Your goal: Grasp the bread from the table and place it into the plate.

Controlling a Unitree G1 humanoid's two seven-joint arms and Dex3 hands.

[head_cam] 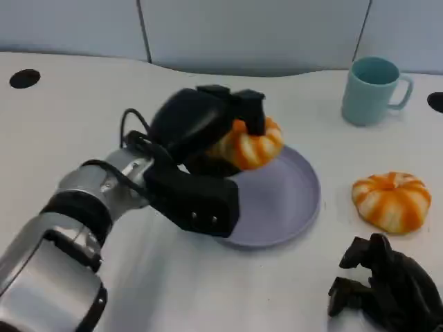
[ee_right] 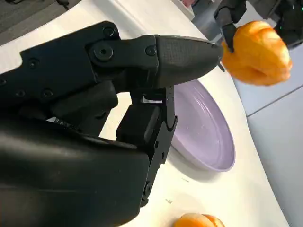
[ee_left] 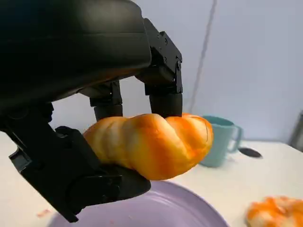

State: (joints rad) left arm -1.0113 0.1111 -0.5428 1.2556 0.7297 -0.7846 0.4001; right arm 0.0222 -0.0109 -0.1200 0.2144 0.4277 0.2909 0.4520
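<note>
i'm holding the bread (head_cam: pixel 250 145) in my left hand (head_cam: pixel 201 124), just right of the frame's centre in the head view, with the fingers (ee_left: pixel 163 90) clamping it from above and the thumb side cradling it from below. the left wrist view is showing the grip plainly: the roll is sitting between the black fingers, clear of the surface, with the purple plate (ee_left: pixel 189 208) spreading out right beneath it. so the one thing that matters for the coming move is that the plate is lying directly under the bread, not off to a side; i'm judging that a straight lowering and a release would be landing it on the plate's upper left part. the roll's long axis is running across the fingers, roughly level.

my right hand (head_cam: pixel 387 287) is hovering above the counter (head_cam: pixel 83 104) at the lower right of the frame, holding nothing, fingers curled in loosely; i cannot tell for sure how tightly. a second bread roll (head_cam: pixel 392 199) is lying on the counter just right of the plate, nearer that right hand. a teal mug (head_cam: pixel 372 90) is standing at the upper right, well apart from the plate.
</note>
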